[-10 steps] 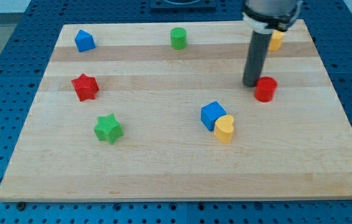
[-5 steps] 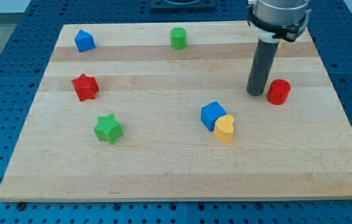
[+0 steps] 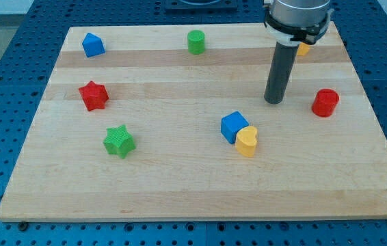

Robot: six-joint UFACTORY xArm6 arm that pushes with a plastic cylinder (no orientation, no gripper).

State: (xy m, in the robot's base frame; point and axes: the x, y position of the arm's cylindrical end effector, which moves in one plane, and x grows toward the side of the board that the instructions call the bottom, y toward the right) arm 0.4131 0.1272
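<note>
A dark rod stands upright over a pale wooden board [image 3: 180, 191], my tip [image 3: 273, 102] resting on bare wood in the view's right half and touching none of the 8 blocks. The arm carries no pincer, only this rod, so it is neither open nor closed and nothing is grasped. Nearest to my tip are the blue cube [image 3: 234, 126] and the yellow heart-shaped block [image 3: 247, 141], pressed together just below and to the view's left of it, and the red cylinder [image 3: 325, 102], apart from it toward the view's right edge. A yellow block [image 3: 305, 48], shape unclear, peeks out behind the rod's collar near the view's top. Across the board's left half sit a blue block [image 3: 93, 45] in the top corner, a red star [image 3: 94, 95] and a green star [image 3: 119, 141]; a green cylinder [image 3: 195, 42] stands at top centre.
</note>
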